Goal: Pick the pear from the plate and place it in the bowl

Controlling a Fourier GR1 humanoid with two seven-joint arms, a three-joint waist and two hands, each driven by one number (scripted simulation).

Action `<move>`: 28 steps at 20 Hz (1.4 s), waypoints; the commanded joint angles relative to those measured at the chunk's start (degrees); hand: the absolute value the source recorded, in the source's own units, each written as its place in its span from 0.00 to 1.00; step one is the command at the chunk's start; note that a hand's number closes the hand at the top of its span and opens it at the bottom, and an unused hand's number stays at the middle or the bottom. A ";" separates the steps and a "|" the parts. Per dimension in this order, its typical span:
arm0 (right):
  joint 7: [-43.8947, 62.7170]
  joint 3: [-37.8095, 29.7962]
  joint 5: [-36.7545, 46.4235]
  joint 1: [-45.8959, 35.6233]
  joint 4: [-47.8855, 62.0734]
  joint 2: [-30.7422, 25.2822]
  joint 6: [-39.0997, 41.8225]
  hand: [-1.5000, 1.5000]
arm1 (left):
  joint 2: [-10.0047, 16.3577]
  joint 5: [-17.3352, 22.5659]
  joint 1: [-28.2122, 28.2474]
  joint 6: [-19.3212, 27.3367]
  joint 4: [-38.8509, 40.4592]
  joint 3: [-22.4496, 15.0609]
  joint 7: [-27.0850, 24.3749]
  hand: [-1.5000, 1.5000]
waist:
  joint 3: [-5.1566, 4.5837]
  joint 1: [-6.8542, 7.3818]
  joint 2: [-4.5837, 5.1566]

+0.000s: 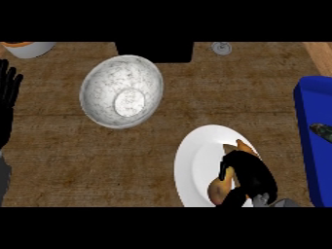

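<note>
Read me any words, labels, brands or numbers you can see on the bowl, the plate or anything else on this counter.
None: no word, label, brand, number or sign shows anywhere.
The bowl, the white plate, the blue tray and the counter are unmarked.
The right hand curls over most of the pear, hiding that part.

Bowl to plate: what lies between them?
In the head view, only bare wooden counter lies between the bowl and the plate.

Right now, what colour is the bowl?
The bowl is white with grey marbling; the head view shows it best.
</note>
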 commanded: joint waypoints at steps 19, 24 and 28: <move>21.40 -0.38 34.88 24.90 -51.14 -13.45 -1.77 1.00 | -0.90 -1.06 -1.95 0.16 0.94 -0.43 0.47 0.50 | 0.32 0.12 1.20; 20.24 -3.21 34.27 16.14 -57.07 -14.67 3.04 1.00 | -0.20 -0.29 -2.44 -0.13 -0.89 -0.04 2.07 0.50 | 0.16 0.43 1.07; 21.61 -1.06 32.77 5.90 -54.61 -7.10 4.26 1.00 | -1.08 -1.09 -1.58 -0.80 0.36 -1.16 0.28 0.50 | 0.06 1.25 1.21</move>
